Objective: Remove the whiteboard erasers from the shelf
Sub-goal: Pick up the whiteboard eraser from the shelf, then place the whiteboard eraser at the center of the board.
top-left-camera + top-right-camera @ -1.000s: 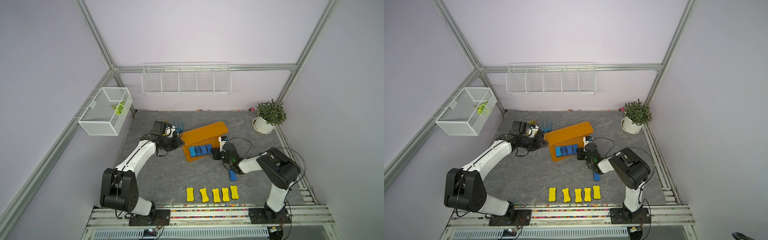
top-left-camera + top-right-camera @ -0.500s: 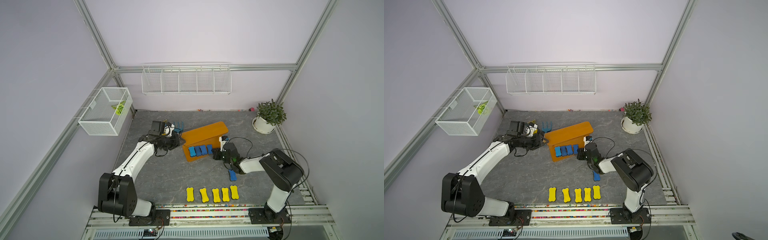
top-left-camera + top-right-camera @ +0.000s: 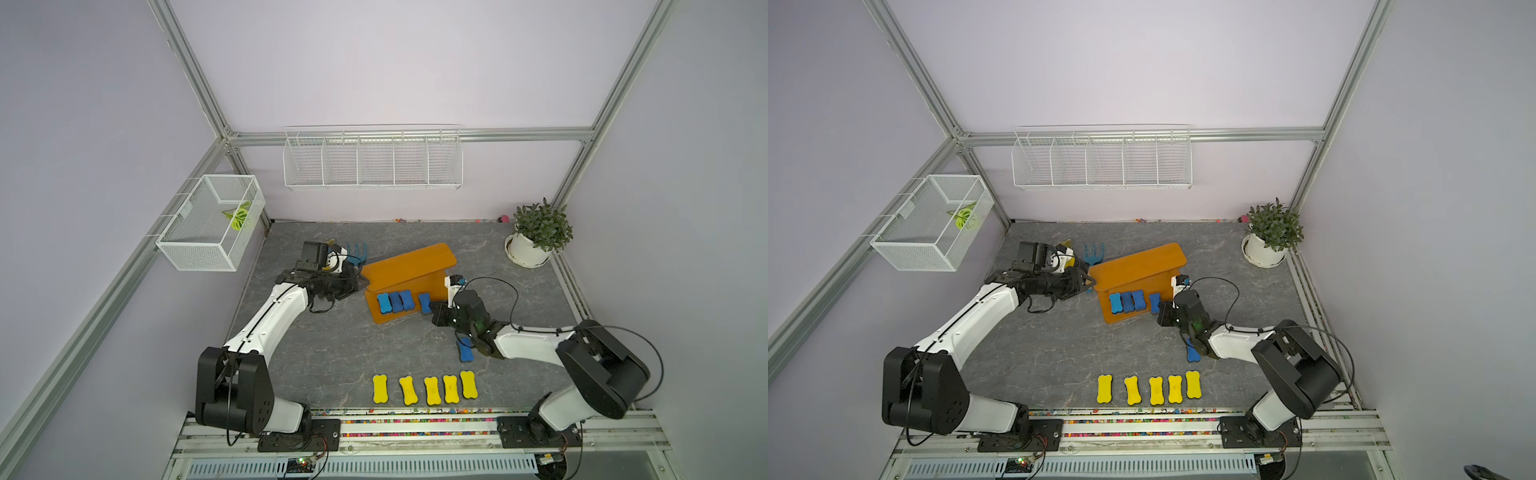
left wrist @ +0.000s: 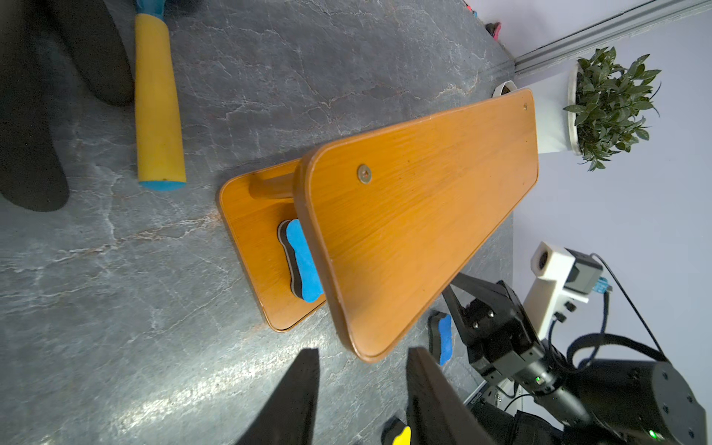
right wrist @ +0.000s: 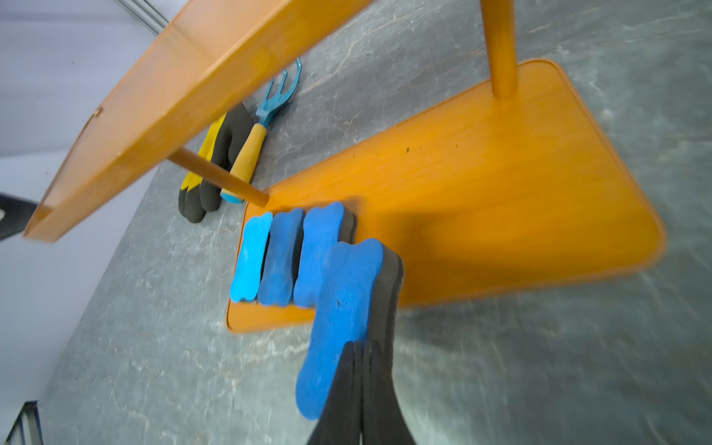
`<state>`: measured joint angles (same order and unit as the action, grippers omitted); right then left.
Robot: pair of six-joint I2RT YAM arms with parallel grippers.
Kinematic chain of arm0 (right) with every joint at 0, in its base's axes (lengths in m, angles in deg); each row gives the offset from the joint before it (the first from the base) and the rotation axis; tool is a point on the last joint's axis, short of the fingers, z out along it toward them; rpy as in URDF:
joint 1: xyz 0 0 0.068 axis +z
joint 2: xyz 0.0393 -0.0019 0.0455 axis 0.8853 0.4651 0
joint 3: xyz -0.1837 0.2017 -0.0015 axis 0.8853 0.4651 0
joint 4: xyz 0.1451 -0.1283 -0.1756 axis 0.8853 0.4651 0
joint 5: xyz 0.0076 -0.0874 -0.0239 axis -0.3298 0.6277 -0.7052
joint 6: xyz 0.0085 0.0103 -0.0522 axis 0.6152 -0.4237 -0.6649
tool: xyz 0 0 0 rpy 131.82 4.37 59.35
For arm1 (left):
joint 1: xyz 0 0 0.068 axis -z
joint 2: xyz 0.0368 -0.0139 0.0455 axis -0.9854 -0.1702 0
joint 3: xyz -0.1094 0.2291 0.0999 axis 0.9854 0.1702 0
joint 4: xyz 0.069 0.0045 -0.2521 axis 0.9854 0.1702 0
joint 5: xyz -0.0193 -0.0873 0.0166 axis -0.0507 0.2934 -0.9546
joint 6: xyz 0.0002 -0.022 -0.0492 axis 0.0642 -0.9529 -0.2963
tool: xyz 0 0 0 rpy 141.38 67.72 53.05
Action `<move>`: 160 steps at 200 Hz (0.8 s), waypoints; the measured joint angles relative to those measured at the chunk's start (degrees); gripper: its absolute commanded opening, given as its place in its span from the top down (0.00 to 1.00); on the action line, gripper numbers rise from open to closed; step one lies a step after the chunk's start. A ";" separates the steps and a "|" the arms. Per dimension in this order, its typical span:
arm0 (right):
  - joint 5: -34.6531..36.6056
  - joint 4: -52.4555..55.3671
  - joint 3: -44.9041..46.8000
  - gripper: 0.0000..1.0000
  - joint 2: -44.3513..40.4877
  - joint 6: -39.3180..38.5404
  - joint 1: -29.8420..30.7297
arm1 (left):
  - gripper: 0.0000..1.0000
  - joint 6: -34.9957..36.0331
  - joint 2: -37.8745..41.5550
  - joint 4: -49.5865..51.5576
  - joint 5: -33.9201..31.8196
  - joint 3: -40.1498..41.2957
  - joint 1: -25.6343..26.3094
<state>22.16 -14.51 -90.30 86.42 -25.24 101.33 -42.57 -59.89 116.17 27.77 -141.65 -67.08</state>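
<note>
Bright, even light, soft shadows, motion blur in right wrist view

Blue eraser point(image 5: 343, 293) in right gripper point(image 5: 360, 352)

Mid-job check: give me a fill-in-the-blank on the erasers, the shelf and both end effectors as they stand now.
1. The right end effector is shut on a ___ eraser.
2. Apart from it, ___ blue erasers lie on the lower tier of the shelf.
3. The yellow erasers in the row on the table number ___.
4. The left end effector, holding nothing, is ___.

Missing words: blue; three; five; open.
</note>
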 measured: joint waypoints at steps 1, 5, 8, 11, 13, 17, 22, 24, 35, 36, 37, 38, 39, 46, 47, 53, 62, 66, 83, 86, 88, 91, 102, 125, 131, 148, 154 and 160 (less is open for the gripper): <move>0.07 0.15 0.09 1.00 -0.22 -0.02 0.09 | 0.58 0.00 0.00 0.00 0.00 0.00 0.00; 0.63 1.09 0.52 1.00 -1.44 0.02 0.59 | 0.58 0.00 0.04 0.00 -0.02 0.00 0.00; 0.87 1.75 0.81 1.00 -2.27 0.02 0.92 | 0.58 0.00 0.07 0.00 -0.02 0.00 0.00; 1.33 2.43 1.01 1.00 -3.08 0.04 1.29 | 0.58 0.00 0.07 0.00 -0.02 0.00 0.00; 1.44 2.99 1.16 1.00 -3.65 0.13 1.53 | 0.58 0.00 0.07 0.00 -0.02 0.00 0.00; 1.92 3.85 1.40 1.00 -4.68 0.15 1.99 | 0.58 0.00 0.09 0.00 0.00 0.00 0.00; 2.56 5.03 1.73 1.00 -6.08 0.22 2.60 | 0.58 0.00 0.09 0.00 0.00 0.00 0.00; 2.73 5.35 1.79 1.00 -6.45 0.24 2.78 | 0.58 0.00 0.09 0.00 -0.02 0.00 0.00; 3.76 7.91 2.34 1.00 -9.11 0.46 4.04 | 0.58 0.00 0.09 0.00 -0.02 0.00 0.00; 3.98 8.20 2.43 1.00 -9.46 0.50 4.24 | 0.58 0.00 0.09 0.00 -0.02 0.00 0.00; 4.04 8.35 2.45 1.00 -9.62 0.50 4.33 | 0.58 0.00 0.09 0.00 -0.02 0.00 0.00; 4.11 8.48 2.49 1.00 -9.77 0.52 4.42 | 0.58 0.00 0.09 0.00 -0.02 0.00 0.00; 4.24 8.81 2.58 1.00 -10.08 0.61 4.57 | 0.58 0.00 0.09 0.00 -0.02 0.00 0.00; 4.76 10.36 2.93 1.00 -11.47 0.90 5.27 | 0.58 0.00 0.09 0.00 0.00 0.00 0.00; 4.90 10.69 3.02 1.00 -11.78 0.87 5.40 | 0.58 0.00 0.09 0.00 0.00 0.00 0.00; 5.46 11.93 3.39 1.00 -12.81 1.14 6.01 | 0.59 0.00 0.09 0.00 0.00 0.00 0.00; 6.21 13.77 4.07 1.00 -14.29 1.77 6.88 | 0.59 0.00 0.09 0.00 0.02 0.00 0.00; 6.58 14.56 4.44 1.00 -14.91 2.03 7.30 | 0.59 0.00 0.09 0.00 0.02 0.00 0.00; 8.11 17.88 5.73 1.00 -16.92 3.28 9.18 | 0.59 0.00 0.09 0.00 0.04 0.02 0.00; 8.39 18.40 5.92 1.00 -17.20 3.50 9.51 | 0.59 0.00 0.09 -0.02 0.04 0.04 0.00; 8.55 18.80 6.08 1.00 -17.40 3.69 9.79 | 0.59 0.00 0.09 -0.02 0.04 0.04 0.00; 8.81 19.26 6.25 1.00 -17.64 3.93 10.14 | 0.59 0.00 0.09 0.00 0.04 0.04 0.00; 9.57 20.92 6.97 1.00 -18.58 4.87 11.26 | 0.59 0.00 0.09 0.00 0.04 0.11 0.00; 11.26 23.26 9.03 1.00 -20.48 6.91 12.90 | 0.60 0.00 0.09 0.00 0.07 0.17 0.00; 11.69 23.85 9.64 1.00 -21.00 7.50 13.18 | 0.60 0.00 0.09 0.00 0.07 0.20 0.00; 12.68 25.38 11.08 1.00 -22.29 8.85 13.86 | 0.60 0.00 0.09 -0.02 0.07 0.20 0.00; 12.98 25.90 11.41 1.00 -22.64 9.29 14.01 | 0.60 0.00 0.07 0.00 0.07 0.20 0.00; 13.22 26.32 11.72 1.00 -22.91 9.64 14.19 | 0.60 0.00 0.07 -0.02 0.07 0.20 0.00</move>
<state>35.38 11.80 -78.58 63.51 -15.60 115.52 -42.57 -59.82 116.15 27.84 -141.45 -67.08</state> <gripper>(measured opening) 0.071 0.401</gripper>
